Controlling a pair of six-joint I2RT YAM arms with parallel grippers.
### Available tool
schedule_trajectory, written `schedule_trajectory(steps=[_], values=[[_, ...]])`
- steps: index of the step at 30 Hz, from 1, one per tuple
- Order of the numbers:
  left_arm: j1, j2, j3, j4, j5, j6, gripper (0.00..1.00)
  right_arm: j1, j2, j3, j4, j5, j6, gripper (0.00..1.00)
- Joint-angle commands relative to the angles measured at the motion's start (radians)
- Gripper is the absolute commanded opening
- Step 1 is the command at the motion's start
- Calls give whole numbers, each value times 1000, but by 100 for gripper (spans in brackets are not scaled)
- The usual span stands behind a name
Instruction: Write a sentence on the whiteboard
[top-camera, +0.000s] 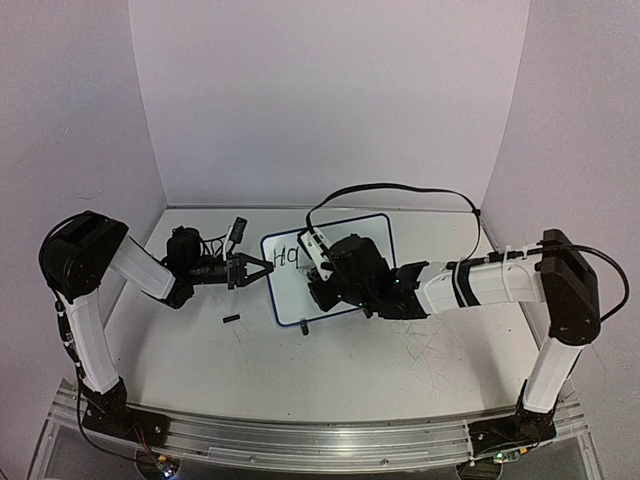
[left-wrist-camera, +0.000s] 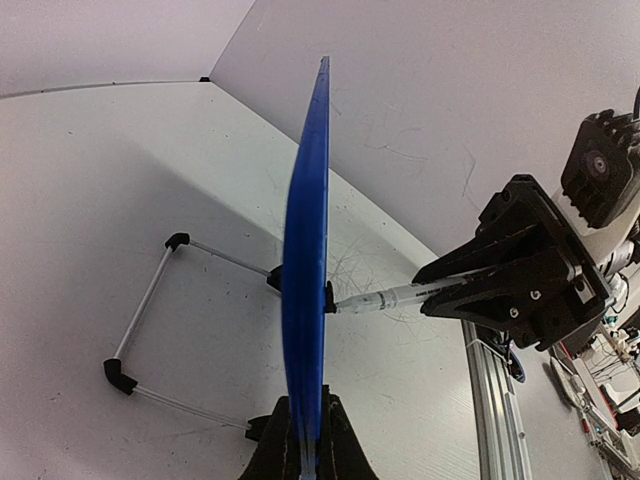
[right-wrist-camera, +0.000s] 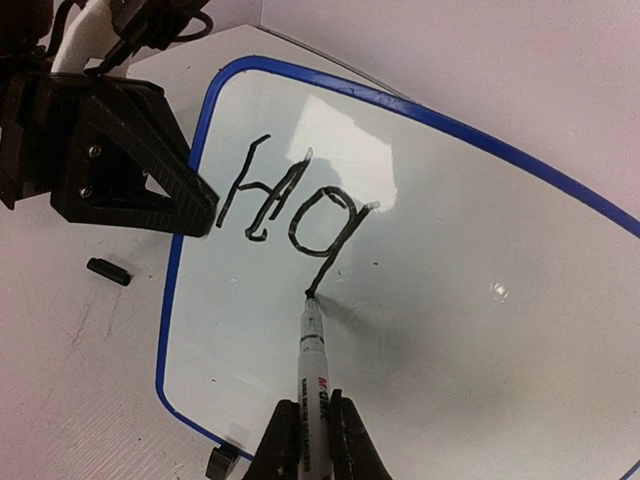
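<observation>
Whiteboard (right-wrist-camera: 470, 280) stands mid-counter (top-camera: 330, 370), propped on its wire stand (left-wrist-camera: 150, 320). From the left wrist view it is edge-on and close to upright, with the stand's legs on the side away from the marker.

Left hand (top-camera: 255, 270): shut on the board's left blue rim, one finger on each face, at about mid-height of that edge. It reaches in from the board's left side.

Right hand (right-wrist-camera: 311, 440): closed on the barrel of a white marker (right-wrist-camera: 312, 360), in front of the writing face. The marker points away from the hand toward the board. Its tip touches the white surface at the foot of the last stroke.

Black lettering (right-wrist-camera: 290, 205) sits in the board's upper left area and reads roughly "Hq". The marker tip is just below and right of it. The rest of the writing face is blank.

A small black piece (right-wrist-camera: 108, 271) lies on the counter just left of the board's lower left corner, below the left hand and touching neither.
</observation>
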Motion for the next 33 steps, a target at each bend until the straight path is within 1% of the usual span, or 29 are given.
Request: schedule_trajectory(steps=[1, 7, 14, 18, 22, 28, 33], values=[[-16, 0, 10, -81, -14, 58, 0, 6, -22, 1, -5, -10, 17, 0], [-16, 0, 9, -82, -14, 58, 0, 7, -30, -2, -9, -17, 17, 0], [-17, 4, 10, -82, -14, 59, 0, 6, -107, 1, 52, -16, -3, 0], [-17, 0, 10, -83, -13, 60, 0, -1, -92, 21, 79, 6, -28, 0], [-16, -5, 5, -83, -15, 61, 0, -11, -52, 44, 81, 19, -38, 0], [-16, -2, 7, -83, -16, 63, 0, -13, -40, 56, 85, 61, -44, 0], [-16, 0, 8, -84, -14, 62, 0, -20, -25, 62, 87, 50, -41, 0]])
